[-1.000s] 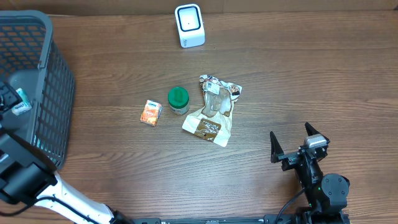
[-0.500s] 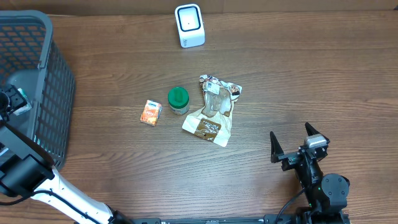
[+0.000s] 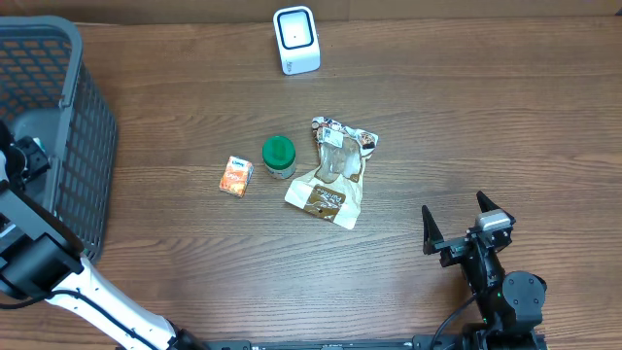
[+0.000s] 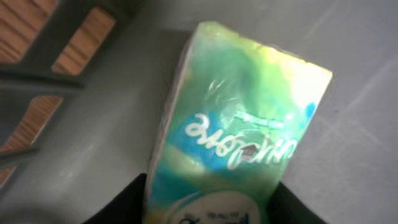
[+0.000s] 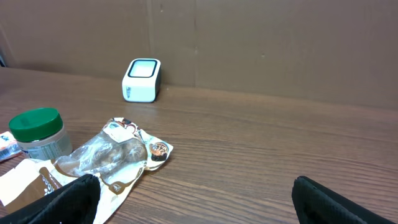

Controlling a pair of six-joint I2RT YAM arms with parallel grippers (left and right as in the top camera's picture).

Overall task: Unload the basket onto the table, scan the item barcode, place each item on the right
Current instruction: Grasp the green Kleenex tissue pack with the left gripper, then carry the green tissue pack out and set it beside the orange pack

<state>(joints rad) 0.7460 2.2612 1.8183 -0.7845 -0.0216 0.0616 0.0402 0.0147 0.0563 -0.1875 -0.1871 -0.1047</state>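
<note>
A soft green and teal packet [image 4: 242, 124] with white lettering lies on the grey floor of the basket [image 3: 89, 146]. My left gripper [image 4: 208, 202] is down inside the basket, its black fingers [image 4: 124, 202] pressed against both sides of the packet. From overhead the left gripper [image 3: 23, 158] shows at the basket's near left and the packet is mostly hidden under it. The white barcode scanner [image 3: 296, 40] stands at the table's far edge. My right gripper [image 3: 465, 226] rests near the front right, open with nothing between its fingers.
On the table's middle sit a small orange box [image 3: 235, 176], a green-lidded jar [image 3: 279, 156] and a clear and brown snack bag [image 3: 333, 173]. In the right wrist view the scanner [image 5: 142, 79], jar [image 5: 38, 132] and bag [image 5: 112, 158] lie ahead and to the left.
The left gripper has shifted slightly further into the basket and its jaws have closed in onto the packet. The right arm has not moved.
</note>
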